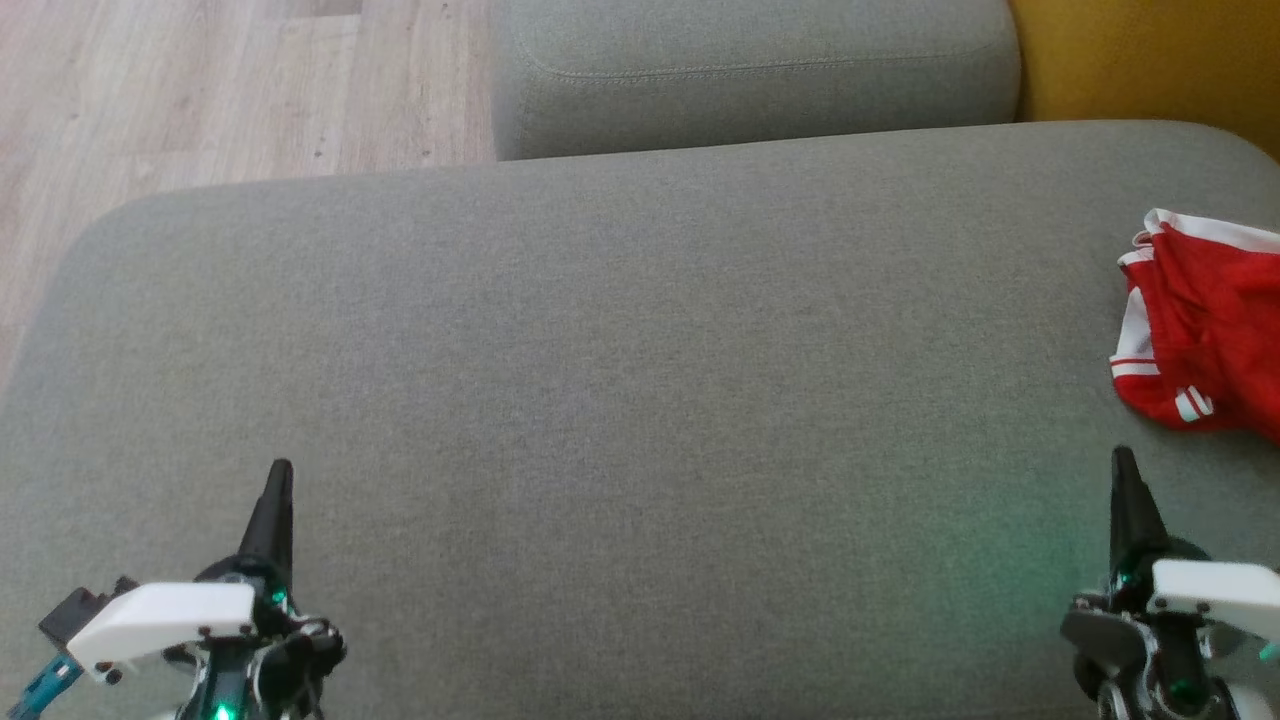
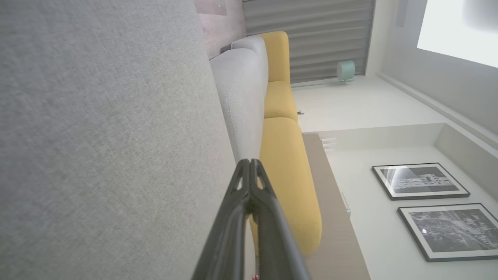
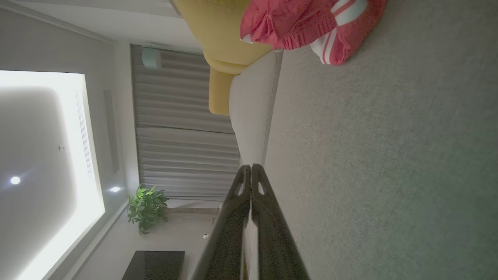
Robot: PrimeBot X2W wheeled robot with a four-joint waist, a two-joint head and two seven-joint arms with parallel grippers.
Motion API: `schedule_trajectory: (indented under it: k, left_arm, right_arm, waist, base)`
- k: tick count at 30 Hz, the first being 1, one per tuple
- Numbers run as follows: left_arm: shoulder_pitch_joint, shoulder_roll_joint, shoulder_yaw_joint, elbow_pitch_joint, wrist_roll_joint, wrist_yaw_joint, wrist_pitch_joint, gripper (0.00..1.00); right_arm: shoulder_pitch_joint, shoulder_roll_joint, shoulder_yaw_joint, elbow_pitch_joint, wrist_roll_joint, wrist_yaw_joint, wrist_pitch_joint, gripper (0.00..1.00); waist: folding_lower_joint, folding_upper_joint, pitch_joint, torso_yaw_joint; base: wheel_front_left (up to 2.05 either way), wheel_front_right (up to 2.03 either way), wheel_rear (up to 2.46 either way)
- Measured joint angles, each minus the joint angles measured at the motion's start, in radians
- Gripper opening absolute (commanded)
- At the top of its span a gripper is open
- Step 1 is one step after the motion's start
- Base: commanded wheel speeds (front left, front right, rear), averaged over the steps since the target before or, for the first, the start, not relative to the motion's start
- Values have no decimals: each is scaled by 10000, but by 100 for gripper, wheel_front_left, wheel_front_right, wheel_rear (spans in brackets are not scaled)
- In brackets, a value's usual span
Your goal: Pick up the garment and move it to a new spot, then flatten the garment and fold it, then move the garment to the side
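The red garment (image 1: 1210, 330) with white stripes lies crumpled at the right edge of the head view, about mid-height, on the large grey sofa cushion (image 1: 620, 400). In the right wrist view it sits bunched at the top of the frame. Just below it in the head view, near but not touching, is the right gripper (image 1: 1122, 460), its fingers pressed together and holding nothing. The left gripper (image 1: 280, 472) is at the lower left, well apart from the garment, its fingers likewise together. A smaller grey cushion (image 1: 750, 70) fills the top centre, with wooden floor (image 1: 200, 90) at the upper left.
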Motion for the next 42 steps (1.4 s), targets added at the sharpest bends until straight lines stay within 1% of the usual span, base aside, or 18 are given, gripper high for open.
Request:
schedule_trajectory:
  k: [2, 12, 42]
  left_arm:
    - [-40, -2, 17, -27, -240, -71, 52, 0]
    - [-253, -8, 253, -77, -1244, -159, 265, 0]
    - [-259, -21, 291, -81, -1264, -159, 336, 0]
  right_arm:
    - [-123, -2, -12, -19, 238, 0, 52, 0]
    - [-271, -4, -52, -58, 1379, 0, 314, 0]
    - [-272, -4, -52, -58, 1379, 0, 314, 0]
  waist:
    - [0, 0, 5, -7]
    - [0, 0, 25, -35]
    - [0, 0, 25, -34]
  base:
    - [0, 0, 0]
    - [0, 0, 0]
    - [0, 0, 0]
